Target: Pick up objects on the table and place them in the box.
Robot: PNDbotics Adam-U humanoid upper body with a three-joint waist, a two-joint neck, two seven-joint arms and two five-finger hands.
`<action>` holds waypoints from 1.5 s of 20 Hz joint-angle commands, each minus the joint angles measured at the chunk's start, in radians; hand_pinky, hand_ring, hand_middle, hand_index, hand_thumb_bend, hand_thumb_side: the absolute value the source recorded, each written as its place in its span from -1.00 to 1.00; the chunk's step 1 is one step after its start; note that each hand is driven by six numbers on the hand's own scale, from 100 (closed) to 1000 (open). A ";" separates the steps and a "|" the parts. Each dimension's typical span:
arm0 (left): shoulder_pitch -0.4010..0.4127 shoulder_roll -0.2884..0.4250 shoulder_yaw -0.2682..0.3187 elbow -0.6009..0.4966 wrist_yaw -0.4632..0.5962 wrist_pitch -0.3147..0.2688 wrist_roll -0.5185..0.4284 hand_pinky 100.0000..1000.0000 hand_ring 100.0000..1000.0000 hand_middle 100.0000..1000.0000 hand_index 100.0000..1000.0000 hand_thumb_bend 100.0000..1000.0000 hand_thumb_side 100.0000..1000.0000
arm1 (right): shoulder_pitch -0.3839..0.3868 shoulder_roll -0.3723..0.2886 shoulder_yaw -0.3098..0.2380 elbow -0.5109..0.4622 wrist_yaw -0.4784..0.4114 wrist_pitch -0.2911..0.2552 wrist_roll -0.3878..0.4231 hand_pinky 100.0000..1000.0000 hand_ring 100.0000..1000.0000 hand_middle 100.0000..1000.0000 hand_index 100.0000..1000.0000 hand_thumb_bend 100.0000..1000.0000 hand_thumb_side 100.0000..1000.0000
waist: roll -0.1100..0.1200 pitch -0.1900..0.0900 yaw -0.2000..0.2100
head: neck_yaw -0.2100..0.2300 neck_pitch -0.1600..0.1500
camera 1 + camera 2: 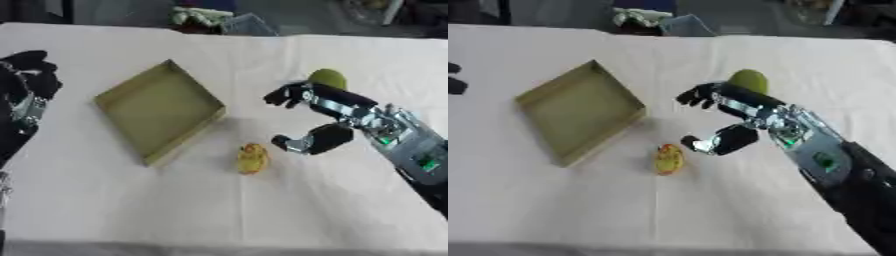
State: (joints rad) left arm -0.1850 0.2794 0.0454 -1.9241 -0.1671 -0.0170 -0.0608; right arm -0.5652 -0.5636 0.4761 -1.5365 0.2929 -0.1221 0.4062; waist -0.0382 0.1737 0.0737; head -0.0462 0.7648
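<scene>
One shallow olive box [157, 110] lies left of centre on the white table [175, 200], turned cornerwise, with nothing to be seen inside it. Two loose things lie on the cloth: one small yellow object [252, 159] just below centre, close beside the box's lower right edge, and one round green object [329, 77] right of centre, higher up. Two robot hands show. The right hand [317, 117] comes in from the lower right and sits between the two objects, fingers and thumb spread apart and grasping nothing; the green object lies just behind its upper fingers, partly hidden by them, while the yellow object lies near the thumb tip, down and to its left, apart from it. The left hand [26, 85] shows at the left edge, holding nothing, fingers loosely bent.
</scene>
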 commanded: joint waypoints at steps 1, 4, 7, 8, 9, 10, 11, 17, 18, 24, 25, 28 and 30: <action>-0.009 0.019 0.002 -0.016 0.000 -0.002 -0.002 0.24 0.13 0.21 0.58 -0.22 0.32 | -0.022 0.002 -0.003 0.027 0.019 -0.010 0.021 0.56 0.68 0.63 0.79 -0.52 -0.32 | 0.002 -0.011 0.002 | -0.001 0.005; -0.010 0.019 0.002 -0.016 0.000 -0.002 -0.003 0.24 0.13 0.21 0.58 -0.22 0.32 | -0.023 0.014 0.002 0.061 0.032 -0.019 0.026 0.56 0.68 0.63 0.78 -0.52 -0.32 | 0.001 -0.010 0.005 | 0.001 0.005; -0.011 0.019 0.001 -0.016 0.000 -0.002 -0.003 0.24 0.13 0.21 0.58 -0.22 0.32 | -0.024 0.024 0.012 0.086 0.046 -0.034 0.036 0.56 0.69 0.63 0.76 -0.53 -0.32 | 0.001 -0.009 0.006 | 0.000 0.005; -0.011 0.019 0.001 -0.016 0.000 -0.002 -0.003 0.24 0.13 0.21 0.58 -0.22 0.32 | -0.025 0.028 0.016 0.094 0.050 -0.039 0.041 0.56 0.69 0.63 0.76 -0.54 -0.33 | 0.001 -0.009 0.006 | 0.000 0.005; -0.012 0.019 0.000 -0.016 0.001 -0.002 -0.004 0.24 0.13 0.21 0.58 -0.22 0.32 | -0.026 0.031 0.021 0.102 0.055 -0.044 0.046 0.56 0.69 0.63 0.75 -0.54 -0.33 | 0.001 -0.009 0.007 | -0.001 0.005; -0.013 0.019 0.000 -0.016 0.001 -0.003 -0.004 0.24 0.13 0.21 0.58 -0.22 0.32 | -0.026 0.034 0.025 0.109 0.060 -0.050 0.051 0.57 0.69 0.64 0.75 -0.55 -0.34 | 0.001 -0.008 0.007 | -0.001 0.005; -0.014 0.019 0.000 -0.017 0.001 -0.003 -0.005 0.24 0.13 0.21 0.58 -0.22 0.32 | -0.026 0.038 0.030 0.116 0.066 -0.056 0.057 0.57 0.69 0.64 0.74 -0.55 -0.34 | 0.001 -0.008 0.008 | -0.001 0.005; -0.016 0.019 -0.001 -0.017 0.001 -0.003 -0.006 0.25 0.13 0.21 0.58 -0.22 0.32 | -0.028 0.052 0.046 0.145 0.103 -0.091 0.081 0.58 0.70 0.65 0.72 -0.58 -0.35 | 0.003 -0.006 0.011 | -0.003 0.005; -0.017 0.019 -0.002 -0.017 0.001 -0.003 -0.006 0.24 0.12 0.21 0.58 -0.22 0.32 | -0.029 0.054 0.048 0.147 0.109 -0.097 0.085 0.58 0.70 0.65 0.71 -0.58 -0.36 | 0.003 -0.006 0.011 | -0.003 0.005; -0.017 0.019 -0.002 -0.017 0.001 -0.003 -0.007 0.25 0.12 0.21 0.58 -0.22 0.32 | -0.036 0.065 0.056 0.159 0.146 -0.127 0.101 0.59 0.71 0.66 0.69 -0.60 -0.38 | 0.002 -0.004 0.011 | -0.003 0.005; -0.017 0.019 -0.002 -0.017 0.001 -0.003 -0.007 0.24 0.12 0.21 0.58 -0.22 0.32 | -0.038 0.070 0.058 0.163 0.155 -0.132 0.103 0.59 0.71 0.66 0.68 -0.62 -0.40 | 0.002 -0.004 0.012 | -0.003 0.005; -0.016 0.018 -0.001 -0.016 0.000 -0.003 -0.006 0.24 0.12 0.21 0.58 -0.22 0.32 | -0.039 0.087 0.056 0.180 0.182 -0.145 0.098 0.59 0.71 0.66 0.67 -0.64 -0.42 | 0.003 -0.003 0.012 | -0.002 0.005; -0.016 0.017 -0.001 -0.016 0.000 -0.003 -0.005 0.24 0.12 0.21 0.58 -0.22 0.32 | -0.040 0.094 0.055 0.190 0.196 -0.154 0.092 0.59 0.71 0.66 0.67 -0.64 -0.42 | 0.003 -0.003 0.012 | -0.001 0.005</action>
State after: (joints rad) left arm -0.1925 0.2794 0.0446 -1.9241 -0.1671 -0.0198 -0.0647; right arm -0.5955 -0.4685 0.5348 -1.3551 0.4747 -0.2681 0.4979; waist -0.0386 0.1801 0.0843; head -0.0465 0.7649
